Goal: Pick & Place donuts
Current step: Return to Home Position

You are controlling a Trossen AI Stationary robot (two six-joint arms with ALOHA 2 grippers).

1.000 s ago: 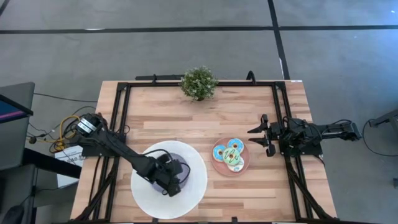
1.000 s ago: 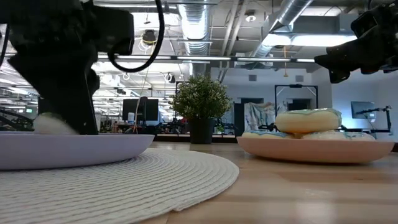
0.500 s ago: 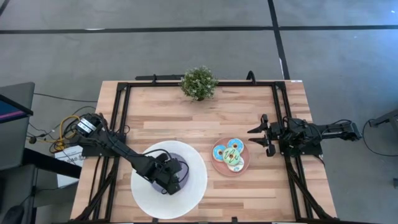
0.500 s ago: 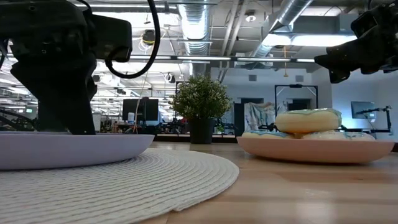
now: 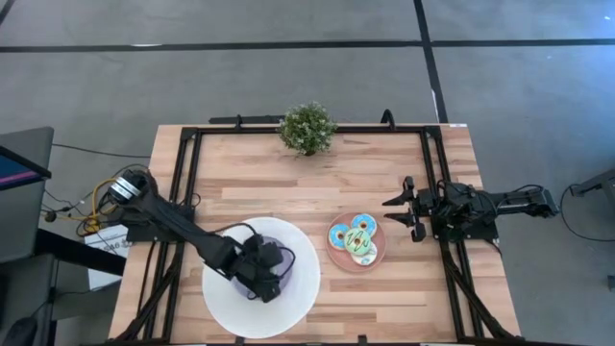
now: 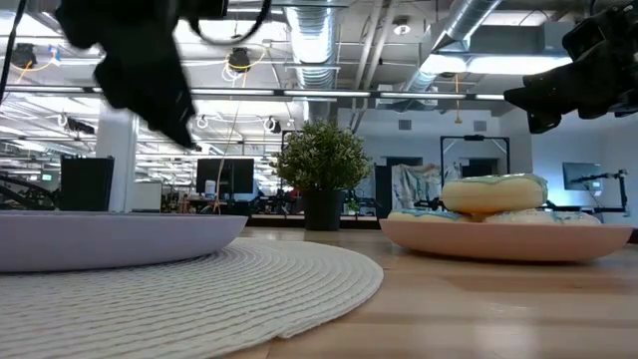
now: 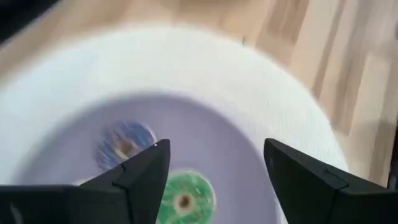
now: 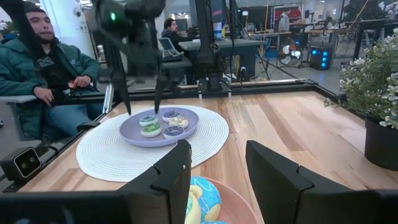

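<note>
The left arm [image 5: 183, 229] stretched diagonally inward from its base at the left side, elbow low, wrist bent downward. Its end effector [image 5: 267, 279] hung pointing down, the two dark fingers [image 7: 143, 171] spread apart with nothing between them. The right arm [image 5: 509, 202] lay folded near its base at the right side, its end effector [image 5: 396, 211] level, pointing inward, fingers [image 8: 174, 168] parted and empty.

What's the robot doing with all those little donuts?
It's sorting toy donuts. The left gripper hovers open and empty above the violet plate, where the small donuts lie. The big donuts are piled on the pink plate. The right gripper waits open at the table's right edge, holding nothing.
</note>
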